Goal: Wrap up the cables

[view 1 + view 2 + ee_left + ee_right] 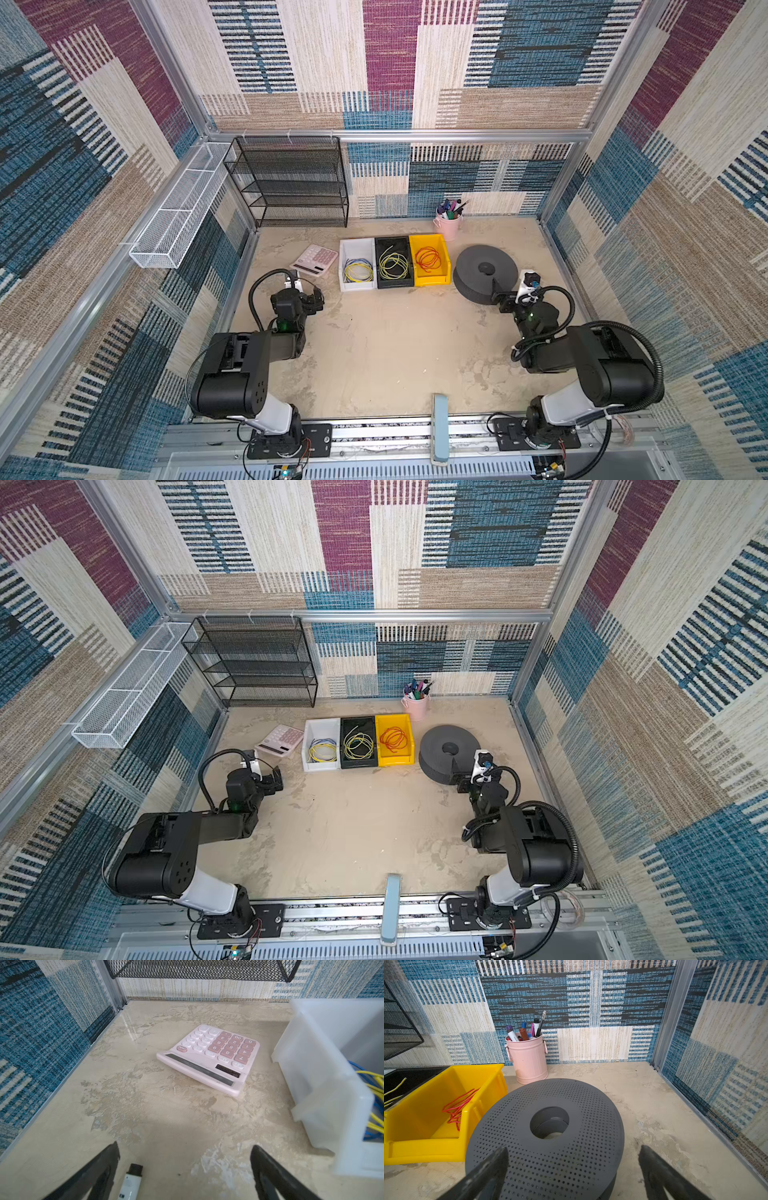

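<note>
The cables show as a red-orange wire [428,258] [392,738] coiled in loose loops inside the yellow bin [433,281], also seen in the right wrist view as red wire [456,1105]. A grey perforated spool [484,270] [550,1157] lies flat to the right of that bin. My right gripper [500,298] [574,1149] hovers open at the spool's near edge, holding nothing. My left gripper [318,301] [185,1147] stands open over bare table, just in front of the calculator, far from the red wire.
A white bin [357,286] with a blue-and-yellow coil and a black bin [395,284] with a yellow-green coil stand left of the yellow one. A pink calculator [314,259], a pink pen cup [449,226], a black mesh rack [291,183] and a white wire basket [178,216] line the back and left.
</note>
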